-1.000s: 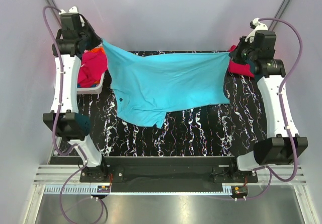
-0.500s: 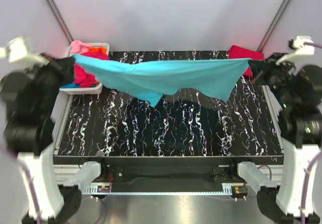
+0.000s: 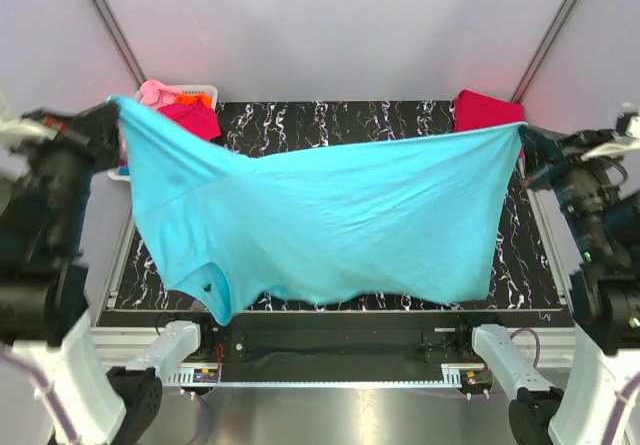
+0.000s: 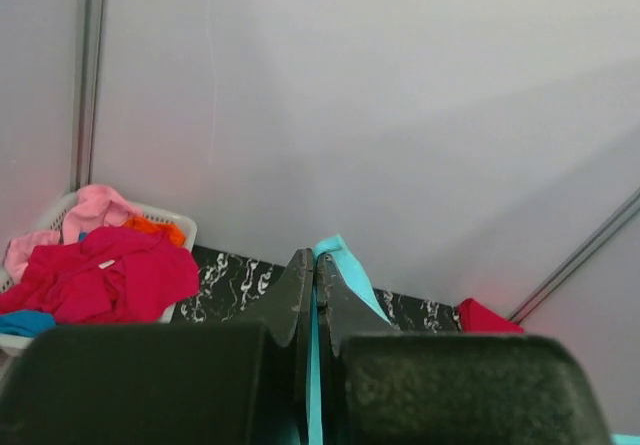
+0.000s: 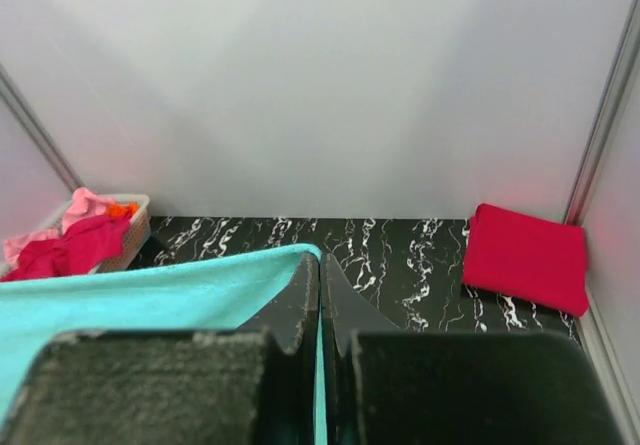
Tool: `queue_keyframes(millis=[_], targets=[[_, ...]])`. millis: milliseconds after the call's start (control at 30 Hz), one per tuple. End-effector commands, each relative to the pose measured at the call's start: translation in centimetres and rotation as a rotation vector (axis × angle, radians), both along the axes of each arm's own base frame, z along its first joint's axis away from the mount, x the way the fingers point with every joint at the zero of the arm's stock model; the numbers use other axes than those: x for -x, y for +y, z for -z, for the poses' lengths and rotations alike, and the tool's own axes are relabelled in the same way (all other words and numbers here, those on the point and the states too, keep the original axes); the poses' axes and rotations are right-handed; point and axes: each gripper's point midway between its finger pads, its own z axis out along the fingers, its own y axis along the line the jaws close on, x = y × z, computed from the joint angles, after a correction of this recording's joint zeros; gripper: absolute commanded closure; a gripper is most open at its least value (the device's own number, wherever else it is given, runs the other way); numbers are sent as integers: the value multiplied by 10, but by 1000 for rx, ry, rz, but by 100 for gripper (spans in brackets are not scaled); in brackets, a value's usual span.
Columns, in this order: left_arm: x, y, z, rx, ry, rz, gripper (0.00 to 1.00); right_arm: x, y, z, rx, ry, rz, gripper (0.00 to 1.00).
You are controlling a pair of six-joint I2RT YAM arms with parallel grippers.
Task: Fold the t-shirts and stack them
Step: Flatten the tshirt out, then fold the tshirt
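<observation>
A turquoise t-shirt (image 3: 330,220) hangs spread wide in the air above the black marbled table (image 3: 340,120), stretched between both arms. My left gripper (image 3: 115,115) is shut on its left corner, and the cyan cloth (image 4: 340,260) pokes out between the closed fingers. My right gripper (image 3: 522,140) is shut on the right corner, with cyan fabric (image 5: 150,290) trailing to the left of the fingers. A folded crimson t-shirt (image 3: 487,110) (image 5: 527,255) lies at the table's back right corner. More t-shirts, pink, red and orange, fill the basket (image 3: 200,92).
The white slotted basket (image 4: 180,227) stands at the back left corner of the table, heaped with red cloth (image 4: 105,270). Grey walls close in behind and at both sides. The raised shirt hides most of the tabletop from above.
Both arms have lifted and pulled back towards the near edge, and the turquoise shirt has gone from a bunched strip at the back to a wide hanging sheet.
</observation>
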Motion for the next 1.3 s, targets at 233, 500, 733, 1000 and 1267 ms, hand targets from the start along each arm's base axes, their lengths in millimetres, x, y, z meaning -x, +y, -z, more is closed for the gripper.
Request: queue_keyframes(millis=[233,500,733,1000,1267], targets=[[-246,-16,147,-24,407,-25,100,-194,-9,171,-100,324,77,100],[-357,-60,294,-67,649,-37,100,-292,-8,311,-156,555,113,100],[-410,-80,356,-117,713,-82,100,-351,0,361,-139,625,65,100],[-431,-94,401,-124,757,-63,100,-376,7,406,-138,697,27,100],[-407,-95,420,-150,801,-101,100,-367,-4,421,-121,739,98,100]])
